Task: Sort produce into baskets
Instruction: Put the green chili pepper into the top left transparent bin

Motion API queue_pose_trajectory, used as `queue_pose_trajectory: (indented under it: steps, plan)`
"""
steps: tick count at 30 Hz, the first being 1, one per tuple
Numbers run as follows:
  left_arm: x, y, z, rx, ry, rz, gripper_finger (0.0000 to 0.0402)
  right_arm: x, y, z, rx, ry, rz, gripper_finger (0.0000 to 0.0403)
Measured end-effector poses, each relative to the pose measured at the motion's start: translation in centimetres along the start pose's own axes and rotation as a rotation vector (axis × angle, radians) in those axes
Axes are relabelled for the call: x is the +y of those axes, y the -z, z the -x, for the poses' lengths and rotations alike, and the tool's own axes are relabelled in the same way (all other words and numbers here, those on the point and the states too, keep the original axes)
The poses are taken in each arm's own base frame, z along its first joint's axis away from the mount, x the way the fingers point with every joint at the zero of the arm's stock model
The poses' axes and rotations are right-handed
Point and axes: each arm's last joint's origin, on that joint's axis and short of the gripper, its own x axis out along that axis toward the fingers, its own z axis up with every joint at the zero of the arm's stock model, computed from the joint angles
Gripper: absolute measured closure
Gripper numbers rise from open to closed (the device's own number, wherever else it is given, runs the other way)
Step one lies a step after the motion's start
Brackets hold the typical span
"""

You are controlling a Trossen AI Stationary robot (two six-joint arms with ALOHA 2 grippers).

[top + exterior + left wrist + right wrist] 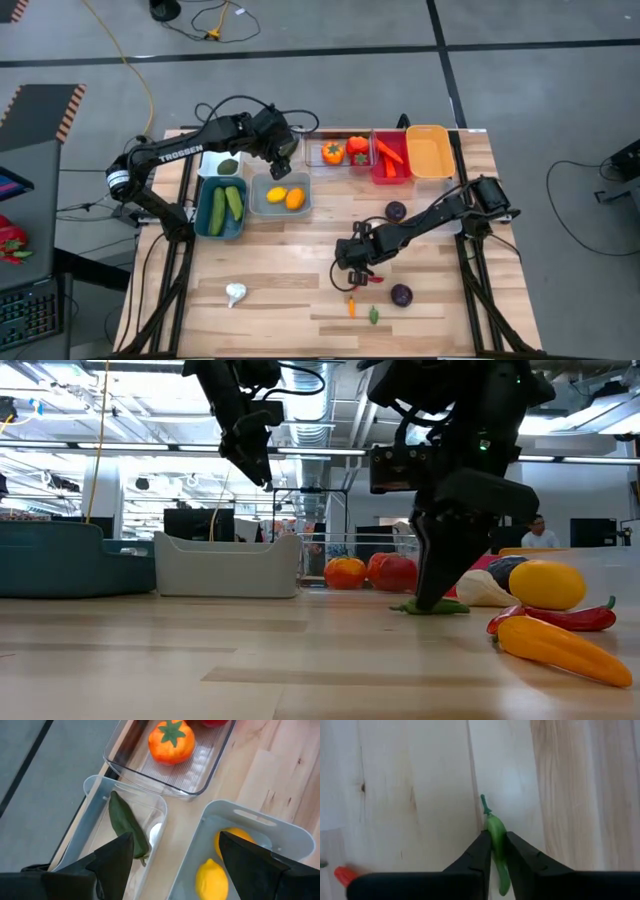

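Produce already sits in the baskets along the counter's far edge: two cucumbers (225,206) in the teal tub (221,208), a lemon and an orange-coloured fruit in the grey-blue tub (280,196), an orange pepper (332,153) in a clear tub (338,152), carrots (390,155) in the red tub (390,157). The right pincer (494,851) pinches a green chilli (496,834) at mid-counter. The left pincer (172,851) hangs spread above the tubs.

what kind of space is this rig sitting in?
Most likely an open lab or workshop: the low view shows exposed ceiling ducts and lights, monitors on benches and a person behind the wooden table; the high view shows taped concrete floor with loose cables.
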Motion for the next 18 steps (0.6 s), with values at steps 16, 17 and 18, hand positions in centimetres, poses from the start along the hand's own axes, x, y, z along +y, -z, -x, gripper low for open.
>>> queue_pose_trajectory:
  steps: [16, 17, 18]
  plan:
    - [0.0, 0.5, 4.0, -0.099, 0.012, 0.005, 0.0123, -2.1, -1.3, -0.2, -0.017, 0.011, -0.021, 0.0349]
    - [-0.1, 0.7, 4.8, -0.113, 0.014, 0.004, 0.0123, -2.3, -1.7, 0.0, -0.025, 0.012, -0.002, 0.0349]
    - [-0.2, 1.0, 5.6, -0.125, 0.018, 0.004, 0.0123, -2.5, -2.2, 0.2, -0.039, 0.011, 0.019, 0.0349]
